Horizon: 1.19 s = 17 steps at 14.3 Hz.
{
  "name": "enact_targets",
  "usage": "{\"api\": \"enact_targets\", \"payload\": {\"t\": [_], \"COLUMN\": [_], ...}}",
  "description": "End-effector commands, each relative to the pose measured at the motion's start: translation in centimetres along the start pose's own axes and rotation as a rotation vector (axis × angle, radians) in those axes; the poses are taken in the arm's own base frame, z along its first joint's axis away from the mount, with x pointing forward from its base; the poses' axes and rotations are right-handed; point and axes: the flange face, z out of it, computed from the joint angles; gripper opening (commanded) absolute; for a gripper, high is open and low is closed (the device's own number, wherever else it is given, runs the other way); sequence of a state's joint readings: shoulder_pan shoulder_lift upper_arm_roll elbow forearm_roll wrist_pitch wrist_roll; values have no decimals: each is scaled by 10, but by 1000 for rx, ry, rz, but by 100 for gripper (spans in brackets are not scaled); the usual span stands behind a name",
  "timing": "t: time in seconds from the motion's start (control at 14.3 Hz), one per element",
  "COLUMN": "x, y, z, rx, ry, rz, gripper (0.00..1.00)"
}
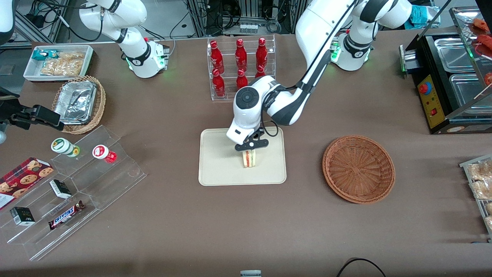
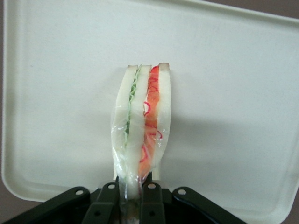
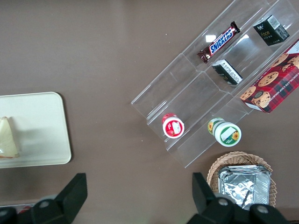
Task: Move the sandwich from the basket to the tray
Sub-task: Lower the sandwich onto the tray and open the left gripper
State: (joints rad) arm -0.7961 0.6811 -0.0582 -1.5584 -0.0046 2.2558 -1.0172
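Note:
The sandwich [image 1: 249, 159], a white bread wedge with red and green filling in clear wrap, stands on edge over the middle of the cream tray [image 1: 215, 169]. My left gripper [image 1: 251, 148] is directly above it, shut on its upper end. In the left wrist view both black fingers [image 2: 108, 200] pinch the wrapped tip of the sandwich [image 2: 140, 126], with the tray [image 2: 233, 93] underneath. I cannot tell whether the sandwich touches the tray or hangs just above it. The reddish-brown basket [image 1: 358, 168] lies empty beside the tray, toward the working arm's end. The right wrist view shows the sandwich [image 3: 8, 139] on the tray [image 3: 42, 130].
A clear rack of red bottles [image 1: 240, 65] stands farther from the front camera than the tray. A stepped acrylic stand [image 1: 73, 192] with snacks, a tan basket with foil trays [image 1: 78, 102] and a white snack bin [image 1: 57, 61] lie toward the parked arm's end. A black food warmer [image 1: 449, 77] stands at the working arm's end.

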Motion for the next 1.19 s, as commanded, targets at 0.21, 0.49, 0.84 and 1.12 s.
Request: {"api": "enact_targets", "payload": {"t": [0.21, 0.49, 0.84, 1.12], "x": [8, 5, 31, 72], "y": [8, 12, -24, -86], "z": [-4, -29, -87, -112], "rx": [-15, -29, 64, 128], "ry": [15, 38, 61, 17], "rz": [-9, 5, -29, -107], "gripper": [65, 100, 100, 100]}}
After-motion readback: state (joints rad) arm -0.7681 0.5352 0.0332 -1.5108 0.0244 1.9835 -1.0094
